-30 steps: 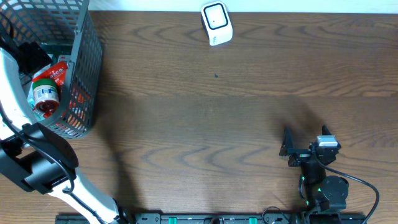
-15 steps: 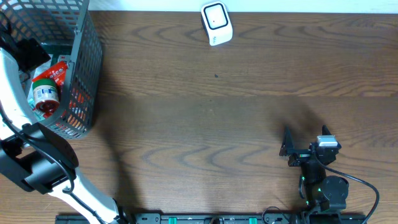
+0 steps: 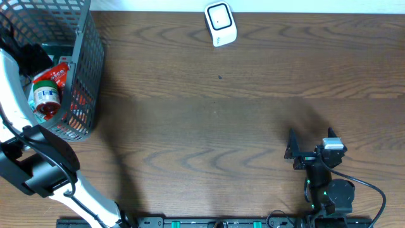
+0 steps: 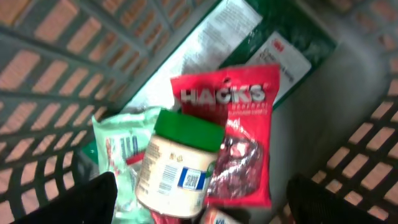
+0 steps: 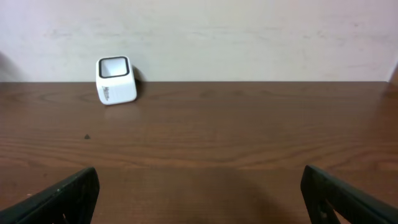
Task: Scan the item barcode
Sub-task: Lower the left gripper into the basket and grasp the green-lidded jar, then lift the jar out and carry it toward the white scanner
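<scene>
Item: jar [image 4: 177, 165], cream body, green screw lid, pale label bearing a printed barcode beside a small blue patch. Location: inside the grey mesh basket [image 3: 88, 63] at the far left corner of the wooden surface [image 3: 221, 126], lying tilted on a red HACKS bag [image 4: 239, 143] and a pale green packet [image 4: 118, 149]. Left fingers [image 4: 87, 202]: spread wide above the jar, holding nothing. Right fingers [image 5: 68, 196]: spread wide, empty, near the front edge. White scanner [image 3: 220, 24]: far edge, well apart from the basket.

The jar [image 4: 179, 163] bears a blurred label, possibly with a barcode.
</scene>
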Controlling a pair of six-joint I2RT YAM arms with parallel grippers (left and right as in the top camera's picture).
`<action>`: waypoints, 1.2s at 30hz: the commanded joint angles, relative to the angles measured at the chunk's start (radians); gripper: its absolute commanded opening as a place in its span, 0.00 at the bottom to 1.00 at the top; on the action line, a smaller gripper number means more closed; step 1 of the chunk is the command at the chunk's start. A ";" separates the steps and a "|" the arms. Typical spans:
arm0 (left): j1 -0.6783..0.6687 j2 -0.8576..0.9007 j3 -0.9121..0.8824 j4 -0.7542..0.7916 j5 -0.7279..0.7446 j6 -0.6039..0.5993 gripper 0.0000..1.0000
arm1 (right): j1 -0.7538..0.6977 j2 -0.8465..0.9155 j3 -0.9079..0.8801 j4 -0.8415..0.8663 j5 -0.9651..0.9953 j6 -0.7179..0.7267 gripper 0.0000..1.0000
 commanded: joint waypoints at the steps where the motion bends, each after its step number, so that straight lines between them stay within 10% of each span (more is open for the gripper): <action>1: 0.005 0.012 -0.022 -0.012 -0.003 0.013 0.88 | -0.004 -0.005 -0.002 -0.003 -0.001 -0.005 0.99; 30: 0.056 0.012 -0.388 0.236 -0.013 0.012 0.87 | -0.004 -0.005 -0.002 -0.003 -0.001 -0.005 0.99; 36: 0.056 0.011 -0.388 0.253 -0.013 0.013 0.60 | -0.004 -0.005 -0.002 -0.003 -0.001 -0.005 0.99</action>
